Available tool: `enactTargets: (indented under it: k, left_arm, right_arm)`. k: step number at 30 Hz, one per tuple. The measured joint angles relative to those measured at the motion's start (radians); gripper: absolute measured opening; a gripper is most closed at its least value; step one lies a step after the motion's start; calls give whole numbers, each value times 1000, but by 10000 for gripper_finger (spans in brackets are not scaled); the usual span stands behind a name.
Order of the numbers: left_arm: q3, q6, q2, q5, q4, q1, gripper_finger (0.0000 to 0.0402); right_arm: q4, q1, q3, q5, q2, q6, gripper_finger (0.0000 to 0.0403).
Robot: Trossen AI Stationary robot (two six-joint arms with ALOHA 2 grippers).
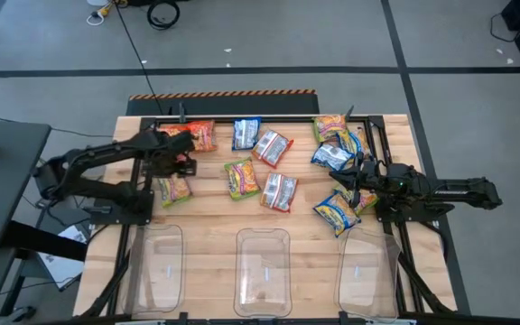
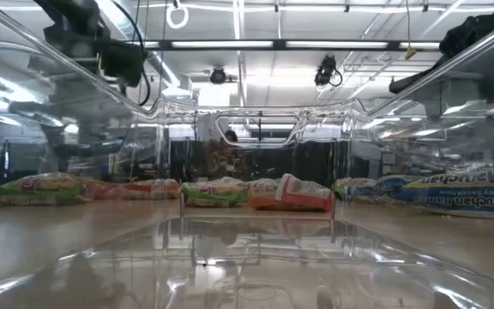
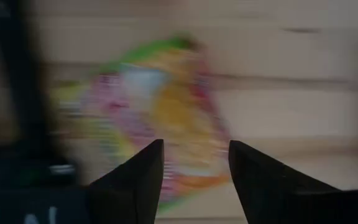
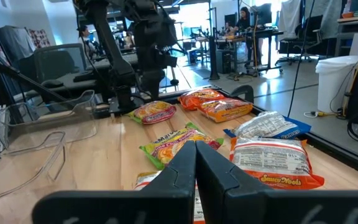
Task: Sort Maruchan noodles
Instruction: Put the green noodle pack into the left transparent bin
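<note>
Several Maruchan noodles packets lie flat on the wooden table (image 1: 206,212): orange-red ones (image 1: 201,135), blue-and-yellow ones (image 1: 337,212) and green-yellow ones (image 1: 241,178). My left gripper (image 1: 181,165) points down, open, over the green-yellow packet (image 3: 160,106) at the table's left (image 1: 174,190). That packet shows between and beyond the two fingers, which are clear of it. My right gripper (image 4: 196,155) is shut and level at the table's right (image 1: 346,181), with nothing in it.
Three clear plastic bins (image 1: 159,262) (image 1: 263,271) (image 1: 368,271) stand in a row along the table's near edge. A black frame (image 1: 242,117) borders the table's far side. A clear bin wall (image 2: 247,129) fills the low view's foreground.
</note>
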Motion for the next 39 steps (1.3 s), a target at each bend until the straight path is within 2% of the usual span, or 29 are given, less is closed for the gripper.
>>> enactTargets:
  k: [4, 10, 13, 19, 22, 25, 29, 32, 35, 39]
  left_arm:
    - [-19, 0, 26, -27, -61, 30, 182]
    - [-85, 0, 56, -19, 92, 12, 177]
    - [-92, 13, 57, 22, 212, -20, 177]
    - [-90, 17, 43, 181, 428, -152, 177]
    - [-90, 25, 43, 201, 398, -207, 177]
    - [-91, 52, 39, 190, 292, -212, 178]
    - [-91, 138, -2, 177, 158, -144, 202]
    - [-91, 240, -28, 187, 159, -53, 232]
    - [-92, 353, -30, 291, 164, 64, 255]
    - [-112, 448, -30, 402, 214, 204, 262]
  right_arm:
    - [0, 0, 0, 0, 0, 0, 14]
    - [0, 0, 0, 0, 0, 0, 14]
    - [0, 0, 0, 0, 0, 0, 14]
    - [0, 0, 0, 0, 0, 0, 14]
    - [0, 0, 0, 0, 0, 0, 14]
    - [0, 0, 0, 0, 0, 0, 14]
    - [0, 0, 0, 0, 0, 0, 14]
    - [0, 0, 0, 0, 0, 0, 14]
    - [0, 0, 0, 0, 0, 0, 14]
    - [0, 0, 0, 0, 0, 0, 14]
